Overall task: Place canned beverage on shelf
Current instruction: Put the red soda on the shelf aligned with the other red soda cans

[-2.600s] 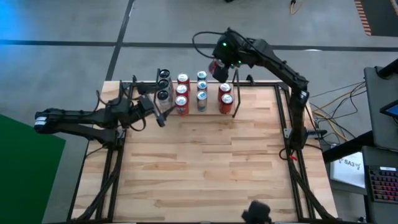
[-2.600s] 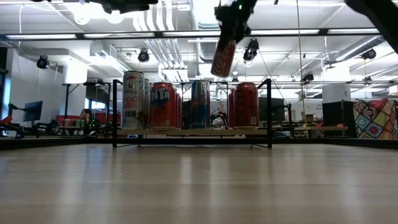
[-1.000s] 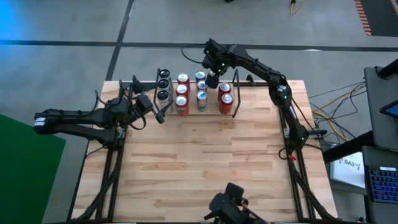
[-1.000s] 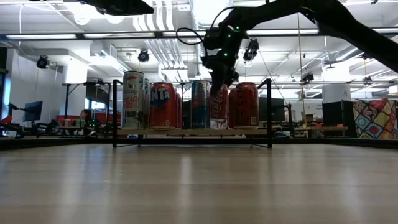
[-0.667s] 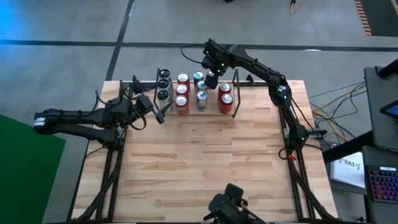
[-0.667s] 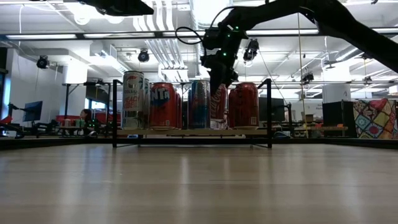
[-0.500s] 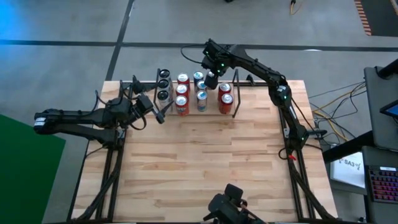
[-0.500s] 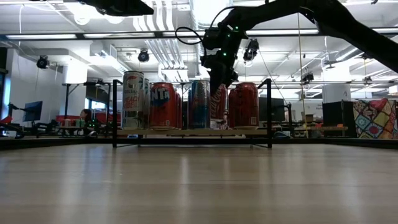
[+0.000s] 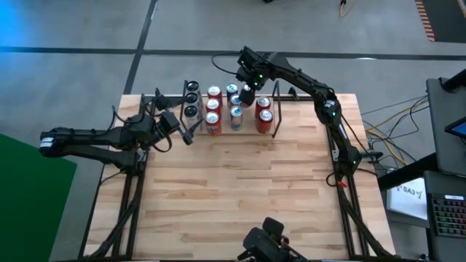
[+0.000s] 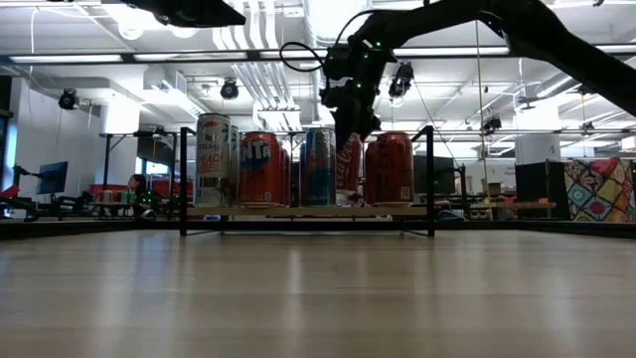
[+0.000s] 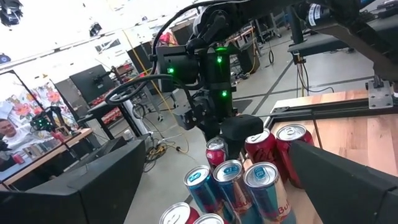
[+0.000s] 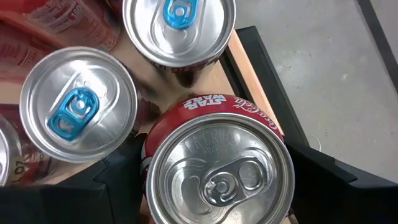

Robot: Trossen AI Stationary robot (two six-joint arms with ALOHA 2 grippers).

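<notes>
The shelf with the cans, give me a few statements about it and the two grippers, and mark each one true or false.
1. The right gripper holds a red can between its fingers. True.
2. The red can lies on its side. False: it stands upright among the other cans on the shelf.
3. The left gripper is over the shelf. False: it waits beside it, open and empty.
4. Blue-tabbed cans stand next to the held can. True.

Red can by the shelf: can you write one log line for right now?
right gripper: fingers around red can | can: on shelf beside blue-tab cans | left gripper: open, waiting beside shelf
</notes>
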